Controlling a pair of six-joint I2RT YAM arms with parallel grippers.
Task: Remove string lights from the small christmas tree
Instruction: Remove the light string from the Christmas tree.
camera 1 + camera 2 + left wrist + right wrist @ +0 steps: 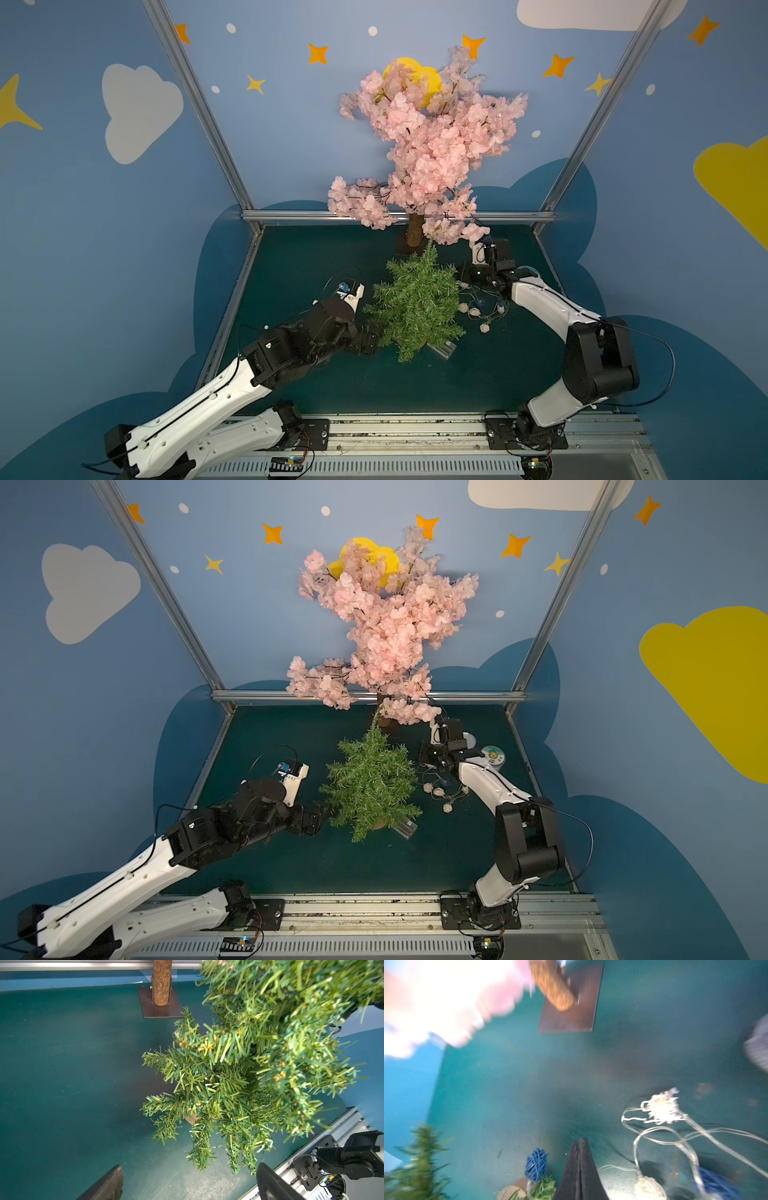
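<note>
- Top views first: the small christmas tree stands upright mid-counter, just in front of the pink blossom tree.
- The string lights are off the branches, lying in a loose tangle on the counter to the tree's right, between it and the right arm.
- Their clear box sits at the tree's near-right foot, partly under the needles.
- The left gripper noses into the tree's lower left branches. The right gripper sits low at the far end of the tangle.
- Over to the left wrist: the left gripper has its jaws spread wide with nothing between them. The low branches are just ahead and the tan base peeks through.
- Right wrist, and it's blurry: the right gripper has its jaws pressed together, with nothing visible between them.
- A blue ball rests by the tree's foot. A frayed cream ball and loops of wire lie on the counter beside the jaws.
</note>
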